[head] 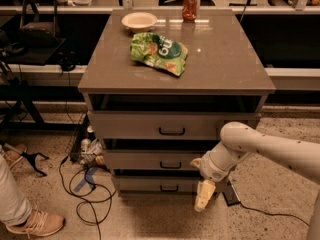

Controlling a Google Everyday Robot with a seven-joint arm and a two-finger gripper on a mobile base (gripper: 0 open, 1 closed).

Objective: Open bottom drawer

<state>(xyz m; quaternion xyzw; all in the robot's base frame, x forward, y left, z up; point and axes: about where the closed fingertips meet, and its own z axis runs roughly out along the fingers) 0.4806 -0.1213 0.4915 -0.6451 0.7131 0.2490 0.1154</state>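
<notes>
The bottom drawer (150,185) is the lowest and narrowest grey front of the three, closed, with a small black loop handle (169,188) at its centre. My gripper (203,198) hangs from the white arm (260,149) that comes in from the right. It points down at the drawer's right end, right of the handle and not touching it. The middle drawer (145,160) and top drawer (150,126) above are closed too.
On the cabinet top (225,59) lie a green chip bag (160,51), a white bowl (139,20) and a red can (190,5). Cables (85,194) and bottles lie on the floor at the left. A person's shoe (35,223) is at the bottom left.
</notes>
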